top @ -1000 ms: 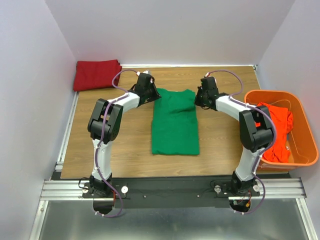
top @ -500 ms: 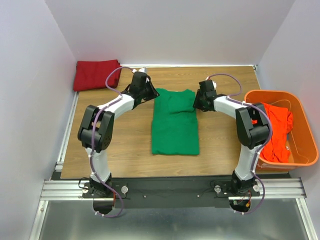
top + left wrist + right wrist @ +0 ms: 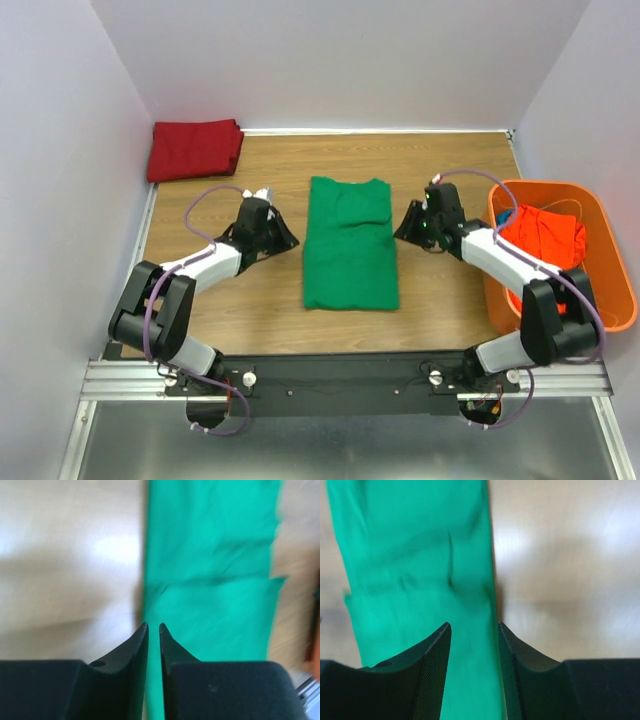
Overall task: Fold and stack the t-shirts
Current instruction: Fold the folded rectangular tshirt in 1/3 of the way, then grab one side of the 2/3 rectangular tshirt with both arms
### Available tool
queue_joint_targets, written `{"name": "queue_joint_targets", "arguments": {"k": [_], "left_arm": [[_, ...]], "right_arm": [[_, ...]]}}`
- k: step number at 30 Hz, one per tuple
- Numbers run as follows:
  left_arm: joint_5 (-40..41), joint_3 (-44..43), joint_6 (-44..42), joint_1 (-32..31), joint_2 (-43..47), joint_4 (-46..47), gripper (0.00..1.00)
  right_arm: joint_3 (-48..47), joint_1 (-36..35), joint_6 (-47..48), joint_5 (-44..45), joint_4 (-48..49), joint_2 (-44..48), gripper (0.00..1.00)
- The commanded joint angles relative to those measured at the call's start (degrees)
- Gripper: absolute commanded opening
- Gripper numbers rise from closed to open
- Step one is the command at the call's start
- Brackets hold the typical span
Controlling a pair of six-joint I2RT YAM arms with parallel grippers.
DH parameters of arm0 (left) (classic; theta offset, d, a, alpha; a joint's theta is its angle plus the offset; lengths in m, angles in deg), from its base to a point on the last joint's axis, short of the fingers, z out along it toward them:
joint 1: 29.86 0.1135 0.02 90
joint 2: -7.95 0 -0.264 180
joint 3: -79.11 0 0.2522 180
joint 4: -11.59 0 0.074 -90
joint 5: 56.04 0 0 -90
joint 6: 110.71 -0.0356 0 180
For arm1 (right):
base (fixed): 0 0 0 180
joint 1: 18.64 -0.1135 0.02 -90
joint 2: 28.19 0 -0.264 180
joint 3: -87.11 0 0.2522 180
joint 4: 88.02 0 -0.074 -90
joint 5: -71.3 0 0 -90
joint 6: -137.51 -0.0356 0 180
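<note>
Green t-shirt (image 3: 349, 245): folded into a long narrow rectangle and lying flat in the middle of the desk (image 3: 250, 300). Its long side runs near to far, and a smaller folded flap lies on its far end.
Left jaws: low over the wood at the shirt's left edge. The tips are a narrow slit apart and hold nothing.
Right jaws: at the shirt's right edge, toward its far half. They are clearly apart and empty, with the cloth edge showing below the gap.
Left arm (image 3: 215, 262): stretched low across the near left of the desk, slanting toward the shirt.
Right arm (image 3: 500, 258): slants from the near right. In the top view its elbow overlaps the near left corner of the basket (image 3: 560, 185).
Dark red t-shirt (image 3: 194, 150): folded in the far left corner, close to the left wall and well apart from the green one.
Orange-red t-shirt (image 3: 545, 232): crumpled inside the orange basket.
Basket: at the right edge of the desk, near the right wall and just right of the right arm.
Open room: bare wood on both sides of the green shirt, wider on the left. Further strips lie between its ends and the far and near edges.
Edges: plain walls close in on the left, far and right sides. A metal rail (image 3: 340, 375) along the near edge carries both arm bases.
</note>
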Motion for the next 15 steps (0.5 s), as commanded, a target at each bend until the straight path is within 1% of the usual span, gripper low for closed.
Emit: {"name": "queue_joint_targets", "arguments": {"k": [1,2,5,9,12,15], "left_arm": [[-2.0,6.8,-1.5,-0.8,4.6,0.7,0.25],[-2.4,8.8,-1.5,-1.5,6.2,0.7,0.25],[-2.2,11.2,-0.6,-3.7,8.3,-0.2,0.27],[0.0,15.0,2.3,-7.1,12.9,-2.5,0.35],[1.6,17.6,4.9,-9.6,15.6,-3.5,0.39],[2.1,19.5,7.1,-12.0,17.7,-4.4,0.39]], "right_arm": [[9.3,-0.3,-3.1,-11.9,-3.1,4.2,0.49],[12.1,-0.3,-3.8,-12.8,-3.3,6.5,0.49],[15.7,-0.3,-5.1,-16.7,-4.4,10.6,0.49],[20.3,-0.3,-6.7,-19.0,-7.1,14.9,0.5],[22.4,-0.2,-8.0,-20.8,-7.5,16.8,0.5],[25.1,-0.4,-9.4,-23.0,-7.4,17.2,0.5]]}}
